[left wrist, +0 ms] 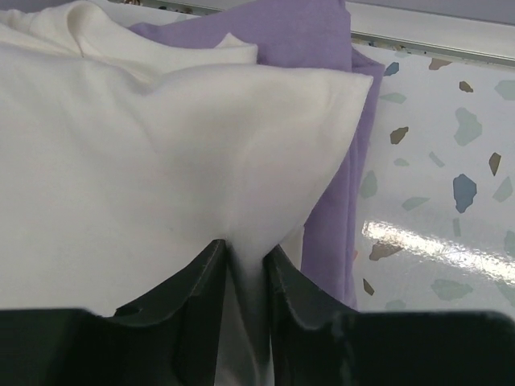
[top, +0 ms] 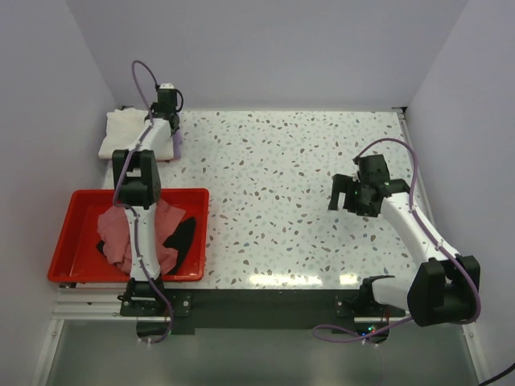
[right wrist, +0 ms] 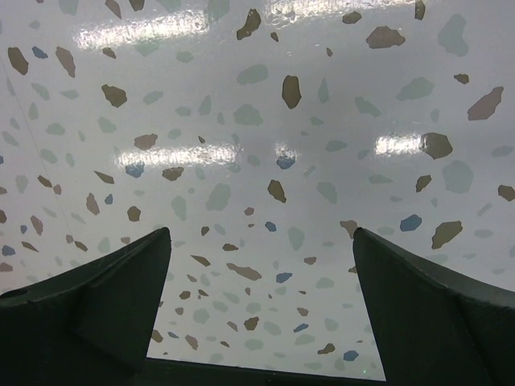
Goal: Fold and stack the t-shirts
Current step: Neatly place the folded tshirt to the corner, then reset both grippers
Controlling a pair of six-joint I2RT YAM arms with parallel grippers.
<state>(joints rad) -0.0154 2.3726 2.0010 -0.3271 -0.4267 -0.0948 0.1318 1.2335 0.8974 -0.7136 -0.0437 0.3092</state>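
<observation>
Far-left corner: cream-white tee (left wrist: 161, 161) lies folded on lavender tee (left wrist: 322, 40). Left gripper (left wrist: 244, 249) is pinched narrow on a thin fold of the cream cloth. It looks light and limp, likely to slide, so best held by edges. Near left: pink tee (top: 113, 233) and black tee (top: 183, 237) heaped in red tray (top: 60, 257). Right gripper (right wrist: 261, 241) spread wide above the table (right wrist: 265, 121), holding nothing.

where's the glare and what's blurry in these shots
top external: glare strip at the near edge of the speckled glossy tabletop; left wrist: cream-white cloth tee nearly washed out, black left fingers soft and dark; right wrist: light streaks on the tabletop, speckles sharp
</observation>
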